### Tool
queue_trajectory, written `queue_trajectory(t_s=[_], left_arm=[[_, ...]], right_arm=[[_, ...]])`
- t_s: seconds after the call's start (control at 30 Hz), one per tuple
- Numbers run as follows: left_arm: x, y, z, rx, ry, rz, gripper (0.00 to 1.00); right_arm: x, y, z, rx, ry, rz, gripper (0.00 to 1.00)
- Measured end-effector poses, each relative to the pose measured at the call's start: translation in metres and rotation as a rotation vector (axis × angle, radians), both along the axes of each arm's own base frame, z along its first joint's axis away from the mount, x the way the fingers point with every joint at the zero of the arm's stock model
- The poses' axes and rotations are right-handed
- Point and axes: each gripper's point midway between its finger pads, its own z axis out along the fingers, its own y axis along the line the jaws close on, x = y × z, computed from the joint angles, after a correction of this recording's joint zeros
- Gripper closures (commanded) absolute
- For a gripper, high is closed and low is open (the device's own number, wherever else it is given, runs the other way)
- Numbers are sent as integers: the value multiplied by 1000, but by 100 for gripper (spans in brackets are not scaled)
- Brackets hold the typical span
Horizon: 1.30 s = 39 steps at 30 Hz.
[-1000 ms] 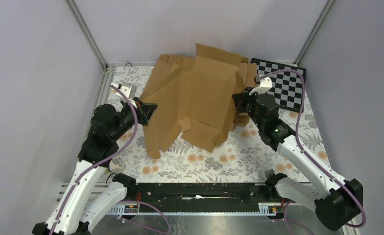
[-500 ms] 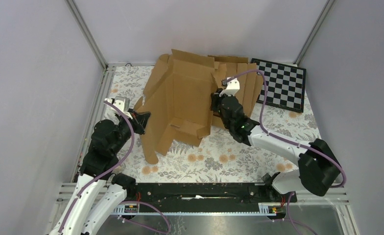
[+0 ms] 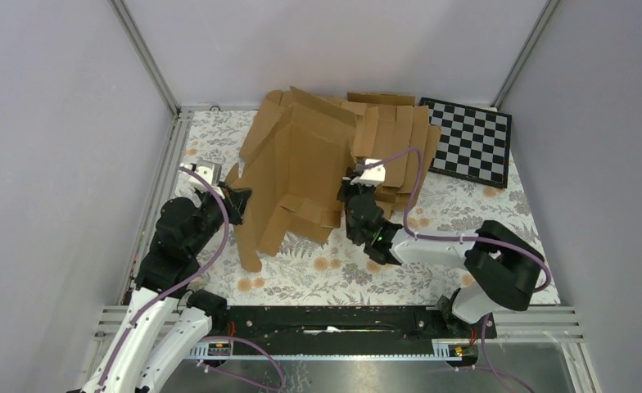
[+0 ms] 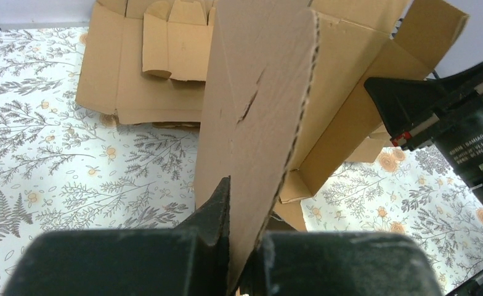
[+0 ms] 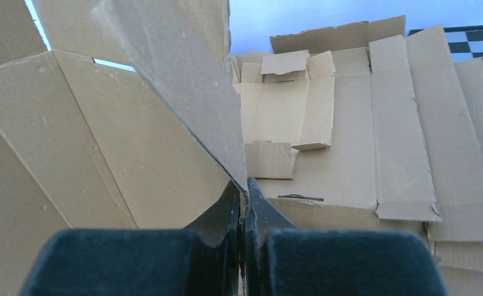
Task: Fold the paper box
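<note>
A pile of flat brown cardboard blanks (image 3: pixel 400 135) lies at the far side of a table spread with a cloth (image 3: pixel 359 266) printed in grey fern sprigs and small orange flowers. The blanks overlap unevenly, their creased flaps and cut edges fanning toward the right. Just beside them, in the far right corner, a black-and-white checkerboard (image 3: pixel 472 141) rests flat, turned slightly askew to the table's edge. Plain lilac-grey walls (image 3: pixel 56 123) enclose the space on three sides, framed by slanting aluminium posts (image 3: pixel 142 53). A black rail (image 3: pixel 334 319) runs along the near edge.
</note>
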Motion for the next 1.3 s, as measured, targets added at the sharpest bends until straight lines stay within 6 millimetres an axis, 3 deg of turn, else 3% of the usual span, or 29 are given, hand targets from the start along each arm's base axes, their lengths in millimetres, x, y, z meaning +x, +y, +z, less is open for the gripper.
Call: queue_trajectory(t_s=[0.1,0.2,0.27,0.43,0.7,0.83,1.0,1.3], left_arm=[[2,-2,-5,11,21,-7,100],[2,-4,-8,13,33,-17,100],[1,-5,-9,12,39,-24,100],[-1,-5,-10,14,44,-31,100],[-4,-5,-9,14,48,-33,100],[-7,-5,-9,7,53,-37,100],[-9,-5,-9,2,56,-38,100],[-11,-7,-8,-6,57,-52,100]], right_arm=[[-10,3,0,-3,-45,-44,93],[-17,8,0,-16,-69,-68,57],[-22,14,-2,-45,-71,-53,43],[-34,27,-11,-144,-45,47,33],[-59,21,-11,-134,48,231,10],[-67,6,-24,-77,135,260,8],[-82,-9,-66,-86,272,276,11],[-90,-12,-111,-82,425,329,18]])
